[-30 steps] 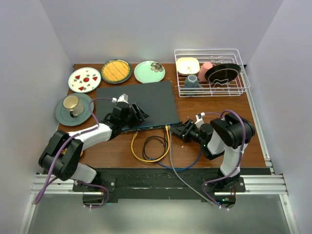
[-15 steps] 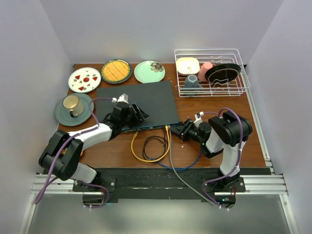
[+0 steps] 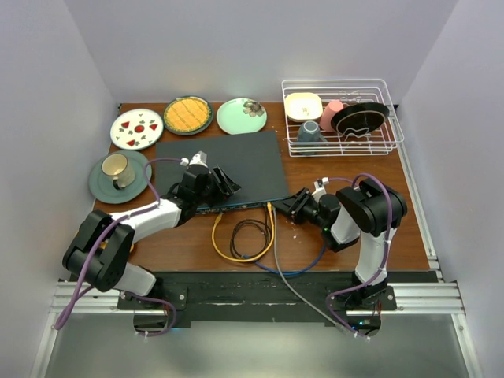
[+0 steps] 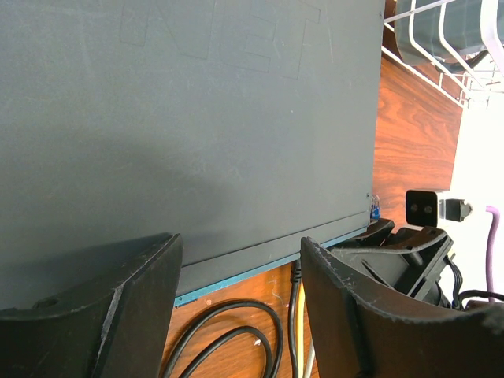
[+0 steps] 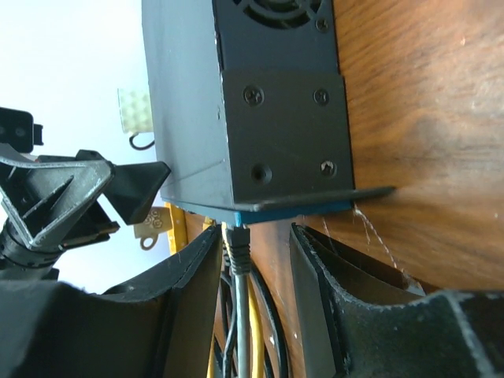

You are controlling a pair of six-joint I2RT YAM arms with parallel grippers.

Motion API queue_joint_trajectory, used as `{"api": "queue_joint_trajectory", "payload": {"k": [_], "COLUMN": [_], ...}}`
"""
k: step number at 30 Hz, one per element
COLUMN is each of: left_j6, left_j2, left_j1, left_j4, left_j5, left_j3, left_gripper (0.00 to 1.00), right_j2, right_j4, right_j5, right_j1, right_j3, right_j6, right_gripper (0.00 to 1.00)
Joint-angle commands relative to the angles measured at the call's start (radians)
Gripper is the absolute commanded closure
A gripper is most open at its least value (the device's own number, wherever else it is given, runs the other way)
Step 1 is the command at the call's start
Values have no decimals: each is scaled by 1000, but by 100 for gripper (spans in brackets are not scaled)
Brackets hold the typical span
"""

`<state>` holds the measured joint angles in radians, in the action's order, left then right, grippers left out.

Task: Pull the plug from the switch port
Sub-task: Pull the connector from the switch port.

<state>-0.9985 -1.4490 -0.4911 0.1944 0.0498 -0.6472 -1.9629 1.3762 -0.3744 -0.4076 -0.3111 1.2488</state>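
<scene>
Switch (image 3: 236,157): flat, dark-grey, blue front edge

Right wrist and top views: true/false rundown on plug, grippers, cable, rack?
1. The plug sits in the blue front edge of the switch. True.
2. The right gripper is shut on the plug. False: it is open, with a finger on either side of the plug.
3. The left gripper is open over the switch's top, near its front edge. True.
4. The dish rack is empty. False: it holds cups and dishes.
5. The yellow cable is coiled on top of the switch. False: it loops on the table in front of the switch.
</scene>
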Motion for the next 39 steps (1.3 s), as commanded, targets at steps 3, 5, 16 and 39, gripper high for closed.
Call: {"api": "queue_joint_trajectory", "payload": {"k": [3, 5, 16, 39], "left_j6": [21, 21, 21, 9], "left_j2": [4, 4, 1, 2], "left_j1": [5, 5, 5, 5], "left_j4": [2, 4, 7, 33], "left_j5": [10, 10, 13, 32], "left_j3": [7, 9, 14, 34], "left_gripper": [33, 33, 33, 34], "right_j2": [-30, -33, -51, 39], "right_j4": [376, 376, 374, 377], "right_j5": [51, 52, 49, 131], "right_j1": [1, 3, 3, 1], "right_j3": [-23, -29, -71, -14], "right_j6": [8, 8, 35, 77], "right_gripper": [57, 57, 59, 62]}}
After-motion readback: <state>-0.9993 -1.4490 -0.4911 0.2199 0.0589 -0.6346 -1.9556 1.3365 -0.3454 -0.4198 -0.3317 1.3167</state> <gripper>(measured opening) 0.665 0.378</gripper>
